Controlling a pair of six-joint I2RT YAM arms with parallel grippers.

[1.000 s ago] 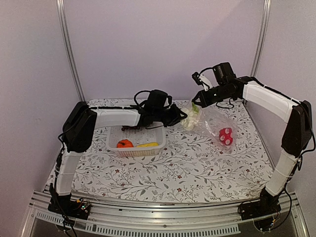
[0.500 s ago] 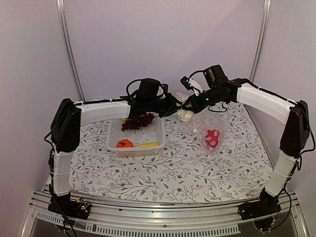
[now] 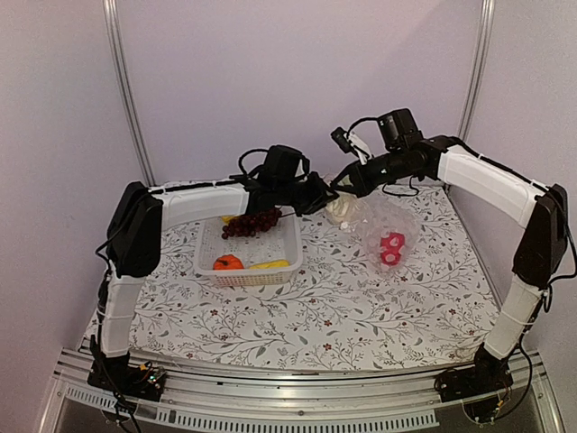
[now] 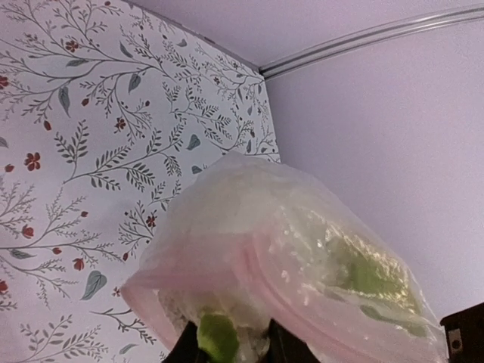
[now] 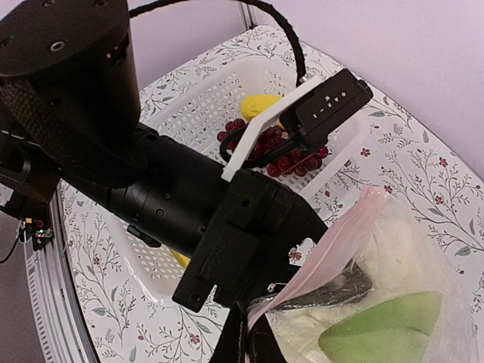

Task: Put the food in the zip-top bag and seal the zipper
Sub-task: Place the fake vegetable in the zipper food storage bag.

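The clear zip-top bag [image 3: 386, 225] hangs above the table with a red pepper [image 3: 390, 249] at its bottom. My right gripper [image 3: 346, 186] is shut on the bag's pink zipper edge [image 5: 333, 249], as the right wrist view [image 5: 248, 336] shows. My left gripper [image 3: 325, 199] is shut on the white cauliflower [image 3: 341, 209] and holds it in the bag's mouth. In the left wrist view [image 4: 227, 346] its green leaf [image 4: 219, 336] sits between my fingers, with bag film [image 4: 287, 249] over it. Dark red grapes [image 3: 251, 222], an orange tomato [image 3: 227, 262] and yellow food [image 3: 270, 264] lie in the basket.
The white slotted basket [image 3: 290, 244] stands on the floral tablecloth, left of the bag and under my left forearm. The back wall and corner rails are close behind both grippers. In the right wrist view the left gripper's black body [image 5: 227, 219] fills the middle.
Both grippers rose from the table, lifting the bag and the cauliflower. The cauliflower has gone into the bag's mouth. The bag now hangs, and the pepper has shifted left.
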